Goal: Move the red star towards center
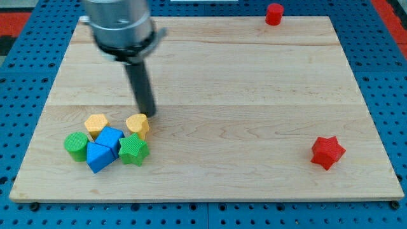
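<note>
The red star [328,152] lies on the wooden board [254,89] near the view's bottom right, far from the middle. My tip [149,114] is at the view's left of centre, just above and to the right of a yellow block [137,124], touching or nearly touching it. The red star is far to the right of my tip.
A cluster lies at the view's bottom left: two yellow blocks [96,124], a green cylinder [76,146], two blue blocks [109,138] [98,157] and a green star [133,150]. A red cylinder [274,13] stands at the top edge, right of centre.
</note>
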